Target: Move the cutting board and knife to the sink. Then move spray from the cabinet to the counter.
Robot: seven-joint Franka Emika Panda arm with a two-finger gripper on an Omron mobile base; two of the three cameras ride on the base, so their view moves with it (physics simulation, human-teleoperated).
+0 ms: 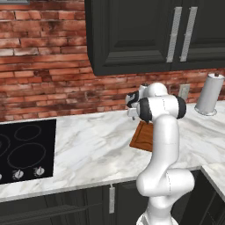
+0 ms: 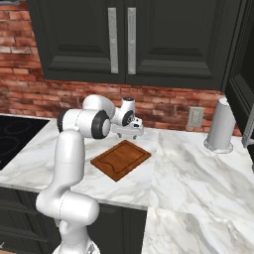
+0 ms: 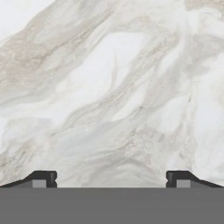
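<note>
white marble with grey veins spreads under me: the counter (image 2: pixel 198 168) runs from the black glass cooktop (image 1: pixel 24 149) on my left across to the corner on my right, over dark charcoal drawers. on it lies the cutting board (image 2: pixel 120 159), a thin, roughly square reddish-brown wooden board with a groove round its edge, flat on the marble and turned so one corner points toward me. in the left base view my own white arm covers most of the board (image 1: pixel 141 137), leaving one wedge in sight.

my fingers (image 2: pixel 133 132) hang over the counter just behind the board's far corner, close to the red brick wall (image 1: pixel 44 70). i cannot tell from the base views whether they are above the board's edge or just past it. in the hand view the two dark tips (image 3: pixel 43 178) stand wide apart with bare marble between them; they pinch nothing.

above the wall hangs a dark panelled double-door cabinet with two long silver handles (image 2: pixel 120 39), both doors closed. a roll of paper towel on a holder stands upright on the counter well to the right of the board, near a pale wall socket (image 2: pixel 195 117).
</note>
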